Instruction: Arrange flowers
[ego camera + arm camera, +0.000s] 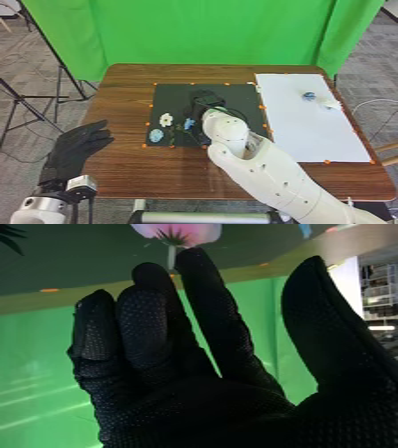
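Right hand (205,99) over the rectangular black mat (176,99), fingers (218,309) straight, thumb (313,319) spread, pink cup-shaped flower (184,232) just beyond, pale stem (171,257) towards them

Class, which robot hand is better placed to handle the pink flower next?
Right, likely: the right hand has a fingertip beside the pink flower, while the left hand hangs left of the black mat.

Right hand (205,100), fingers extended
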